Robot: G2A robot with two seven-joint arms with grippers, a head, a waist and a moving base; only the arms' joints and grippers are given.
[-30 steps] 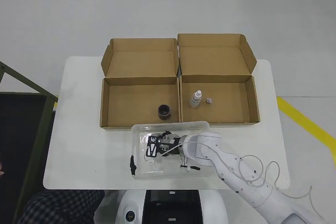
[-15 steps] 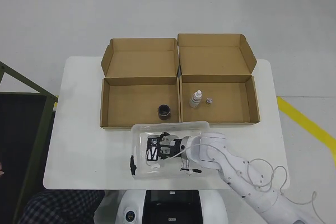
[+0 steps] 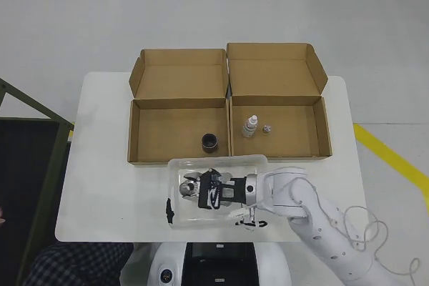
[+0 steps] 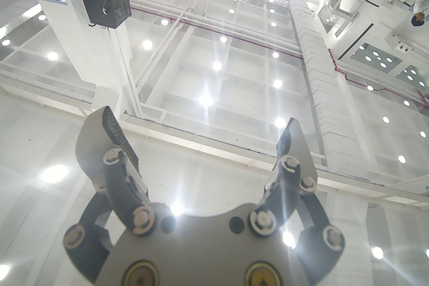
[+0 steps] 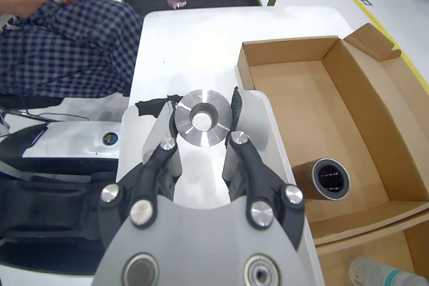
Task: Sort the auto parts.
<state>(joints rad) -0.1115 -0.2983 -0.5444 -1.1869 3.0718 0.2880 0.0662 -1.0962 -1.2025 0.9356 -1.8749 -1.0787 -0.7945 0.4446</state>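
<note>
Over the near bin (image 3: 252, 160), right gripper (image 5: 203, 109) pinches a metal ring (image 5: 203, 138) (jaws tight on its rim); left gripper (image 4: 197, 118) gapes wide, empty.

— What's the right arm (image 3: 314, 222) like?
— White, rounded shell, thin white cable (image 3: 357, 212) looping beside it.
— And the fingers (image 5: 249, 166)?
— Black links, silver screws, ribbed pads (image 5: 236, 103), on a grey plate (image 5: 201, 233) with two round bolts.

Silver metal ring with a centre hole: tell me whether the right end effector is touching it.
Touching. The right wrist view shows the right end effector clamped against both sides of the silver metal ring, with no gap.
</note>
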